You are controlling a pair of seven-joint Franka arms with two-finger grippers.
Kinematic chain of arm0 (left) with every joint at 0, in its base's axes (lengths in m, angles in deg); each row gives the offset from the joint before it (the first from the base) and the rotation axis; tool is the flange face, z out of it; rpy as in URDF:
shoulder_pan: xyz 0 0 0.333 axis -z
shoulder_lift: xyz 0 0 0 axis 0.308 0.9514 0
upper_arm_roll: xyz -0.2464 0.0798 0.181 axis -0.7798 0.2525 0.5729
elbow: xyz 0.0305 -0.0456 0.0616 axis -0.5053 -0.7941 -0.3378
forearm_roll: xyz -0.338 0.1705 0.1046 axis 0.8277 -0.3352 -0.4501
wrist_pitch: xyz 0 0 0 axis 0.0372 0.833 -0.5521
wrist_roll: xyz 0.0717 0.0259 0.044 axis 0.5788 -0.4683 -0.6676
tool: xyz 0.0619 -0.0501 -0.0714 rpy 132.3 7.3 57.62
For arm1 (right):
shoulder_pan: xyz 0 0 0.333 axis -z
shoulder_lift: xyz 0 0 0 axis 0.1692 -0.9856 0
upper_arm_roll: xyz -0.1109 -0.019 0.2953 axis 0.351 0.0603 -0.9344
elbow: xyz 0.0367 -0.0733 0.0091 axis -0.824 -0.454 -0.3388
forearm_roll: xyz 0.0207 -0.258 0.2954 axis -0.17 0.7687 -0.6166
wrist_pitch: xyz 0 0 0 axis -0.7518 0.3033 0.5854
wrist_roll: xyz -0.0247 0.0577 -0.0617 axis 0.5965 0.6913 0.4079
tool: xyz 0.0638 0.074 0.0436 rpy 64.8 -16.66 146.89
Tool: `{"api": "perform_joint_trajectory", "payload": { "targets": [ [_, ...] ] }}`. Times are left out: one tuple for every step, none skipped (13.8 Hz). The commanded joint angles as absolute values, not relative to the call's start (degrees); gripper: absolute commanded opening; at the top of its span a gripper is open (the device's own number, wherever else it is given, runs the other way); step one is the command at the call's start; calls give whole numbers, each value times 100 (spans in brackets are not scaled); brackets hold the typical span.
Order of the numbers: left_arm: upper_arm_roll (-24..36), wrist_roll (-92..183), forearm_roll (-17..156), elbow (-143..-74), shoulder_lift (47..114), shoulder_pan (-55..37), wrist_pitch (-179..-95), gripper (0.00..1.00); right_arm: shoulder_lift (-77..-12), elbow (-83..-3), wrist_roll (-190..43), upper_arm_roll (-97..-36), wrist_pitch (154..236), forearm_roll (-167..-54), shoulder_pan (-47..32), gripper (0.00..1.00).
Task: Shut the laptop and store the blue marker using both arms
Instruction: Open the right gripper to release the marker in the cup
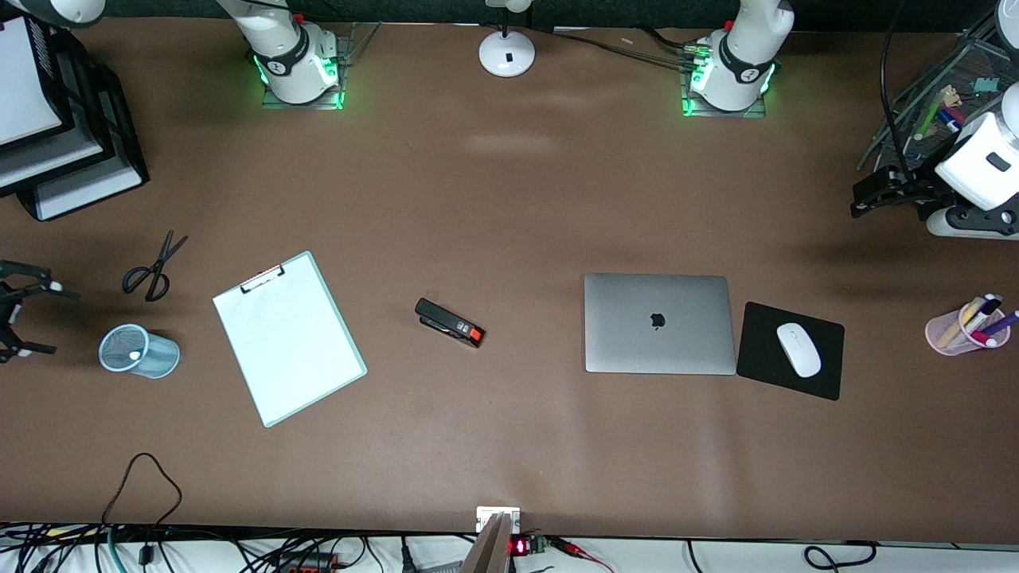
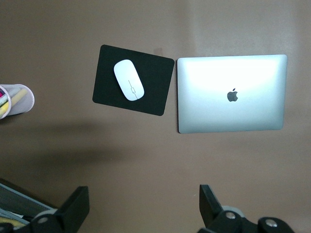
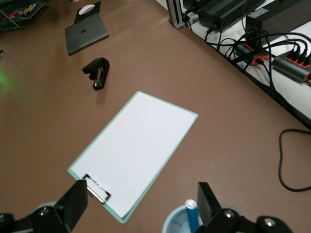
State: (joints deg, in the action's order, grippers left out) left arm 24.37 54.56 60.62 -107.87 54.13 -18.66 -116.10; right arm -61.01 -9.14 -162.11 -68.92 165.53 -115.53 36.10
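The silver-grey laptop (image 1: 657, 322) (image 2: 231, 92) (image 3: 86, 36) lies closed on the table, lid down with the apple logo up. The blue marker (image 3: 192, 216) stands white end up in a pale blue mesh cup (image 1: 139, 350) (image 3: 174, 224) at the right arm's end of the table; in the front view only its white end (image 1: 134, 356) shows. My right gripper (image 1: 44, 318) (image 3: 143, 204) hangs open and empty beside and above that cup. Over the table toward the left arm's end, my left gripper (image 1: 864, 195) (image 2: 143, 206) is open, holding nothing.
A clipboard (image 1: 288, 338) and a black stapler (image 1: 450, 322) lie between cup and laptop, scissors just behind the cup. A white mouse (image 1: 798, 348) sits on a black mouse pad (image 1: 760, 350) beside the laptop. A pink pen cup (image 1: 959, 330), mesh organiser (image 1: 947, 103) and paper trays (image 1: 48, 143) stand at the table's ends.
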Motion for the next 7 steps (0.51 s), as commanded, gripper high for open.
{"api": "perform_joint_trajectory", "payload": {
  "targets": [
    [2469, 5547, 6120, -10736, 5382, -1873, -11510, 100, -5831, -798, -15457, -6890, 16269, -11134, 3339, 100],
    [2469, 5548, 6120, -10736, 5382, -1873, -11510, 100, -5770, -753, -15237, -6898, 16251, -11019, 3260, 100],
    [2469, 5539, 6120, -10728, 5382, -1873, -11510, 100, -5682, -727, -15061, -6898, 16242, -10897, 3138, 100],
    [2469, 5547, 6120, -10728, 5382, -1873, -11510, 100, -5568, -718, -14894, -6890, 16251, -10721, 2971, 100],
    [2469, 5548, 6120, -10736, 5382, -1873, -11501, 100, -5471, -718, -14605, -6889, 16251, -10546, 2813, 100],
    [2469, 5548, 6120, -10736, 5382, -1873, -11510, 100, -5392, -718, -14280, -6889, 16268, -10361, 2654, 100],
    [2469, 5548, 6120, -10736, 5390, -1873, -11510, 100, -5322, -718, -13920, -6889, 16286, -10133, 2435, 100]
  ]
}}
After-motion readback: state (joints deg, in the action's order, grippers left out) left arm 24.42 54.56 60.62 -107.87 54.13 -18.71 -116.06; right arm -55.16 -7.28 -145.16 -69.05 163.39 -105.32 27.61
